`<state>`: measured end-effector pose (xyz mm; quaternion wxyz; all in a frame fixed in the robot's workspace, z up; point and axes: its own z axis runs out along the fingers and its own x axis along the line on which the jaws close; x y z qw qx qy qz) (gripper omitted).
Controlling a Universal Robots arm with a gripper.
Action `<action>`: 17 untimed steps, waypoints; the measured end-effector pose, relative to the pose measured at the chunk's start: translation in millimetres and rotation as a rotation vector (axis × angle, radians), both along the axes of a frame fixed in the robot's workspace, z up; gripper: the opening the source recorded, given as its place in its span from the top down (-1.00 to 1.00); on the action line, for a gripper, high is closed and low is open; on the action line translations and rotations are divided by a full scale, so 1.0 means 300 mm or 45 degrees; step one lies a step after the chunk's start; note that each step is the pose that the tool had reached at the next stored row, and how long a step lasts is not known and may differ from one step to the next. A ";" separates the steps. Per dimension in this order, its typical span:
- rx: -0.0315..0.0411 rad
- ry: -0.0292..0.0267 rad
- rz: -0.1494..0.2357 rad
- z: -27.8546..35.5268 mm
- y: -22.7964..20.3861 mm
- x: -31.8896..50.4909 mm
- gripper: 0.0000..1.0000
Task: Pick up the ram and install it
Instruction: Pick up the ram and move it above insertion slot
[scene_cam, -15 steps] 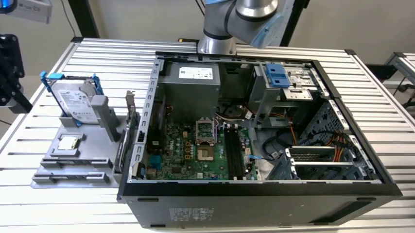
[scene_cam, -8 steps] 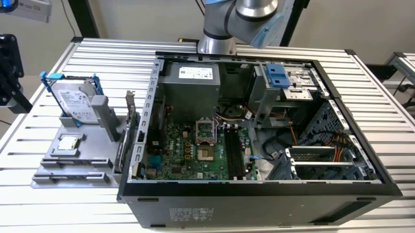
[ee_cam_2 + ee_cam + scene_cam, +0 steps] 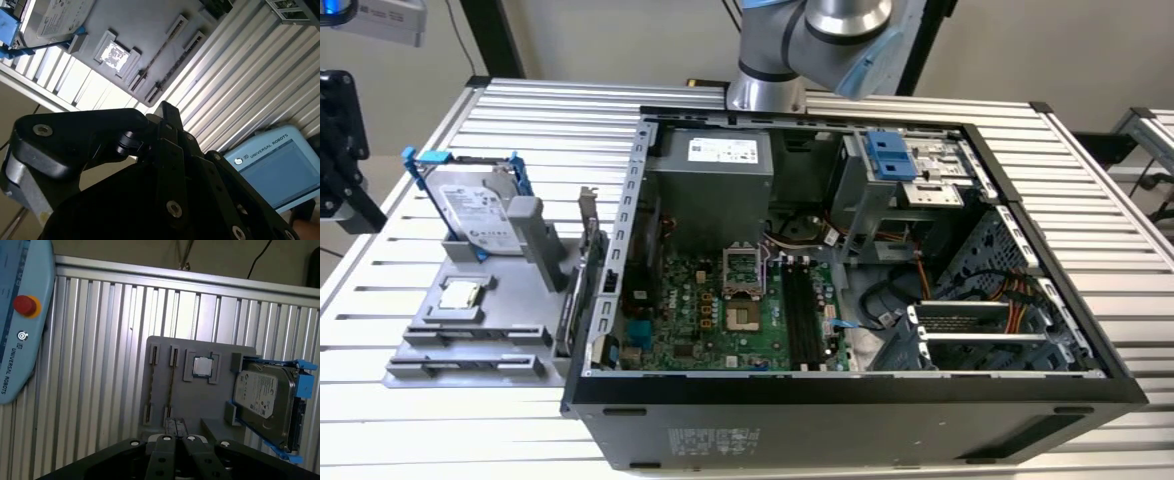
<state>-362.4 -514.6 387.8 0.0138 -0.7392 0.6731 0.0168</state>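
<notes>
Arm [image 3: 807, 40] enters at the left edge of the exterior view, beside the holder. End effector [image 3: 176, 426] is apart from the holder and touches nothing. Its fingers are drawn together, narrow, with nothing between them. The second wrist view shows the end effector [image 3: 165, 109] side-on. Ram [image 3: 171, 386] is not picked up. It is a thin dark stick on edge in the grey holder [image 3: 200, 405], seated in one pair of end slots, just beside a second pair of slots. In the first wrist view the tips overlap the holder's edge near one end of the ram; I can't tell how high above it they are. Processor [image 3: 202, 367] lies flat in a square pocket between the ram and the hard drive [image 3: 265, 395], which sits in a blue frame at the holder's other end. In the exterior view the holder [image 3: 467, 340] is at frame left on the slatted tabletop [image 3: 400, 440], just beside the case. There the hard drive [image 3: 470, 215] stands tilted toward the back, with the processor [image 3: 460, 295] in front of it. The case lies on its side, motherboard [image 3: 720, 310] in the lower left of its inside. A blue pendant [image 3: 20, 315] lies on the tabletop, well apart from the holder.
</notes>
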 end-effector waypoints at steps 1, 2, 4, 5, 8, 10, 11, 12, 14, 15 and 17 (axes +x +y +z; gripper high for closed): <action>0.0001 -0.0001 0.000 0.000 0.000 0.000 1.00; 0.0000 0.0000 0.000 0.000 0.000 0.000 1.00; 0.0000 0.0000 0.001 0.000 0.000 0.000 1.00; 0.0000 0.0000 0.001 0.000 0.000 0.000 -1.00; 0.0000 -0.0001 0.001 0.000 0.000 0.000 -1.00; 0.0000 0.0000 0.001 0.000 0.000 0.000 -1.00; 0.0000 -0.0001 0.002 0.000 0.000 0.000 -1.00; 0.0000 -0.0001 0.002 0.000 0.000 0.000 -1.00; 0.0000 -0.0001 0.002 0.000 0.000 0.000 -1.00; 0.0000 0.0000 0.002 0.000 0.000 0.000 -1.00; 0.0000 0.0000 0.002 0.000 0.000 0.000 -1.00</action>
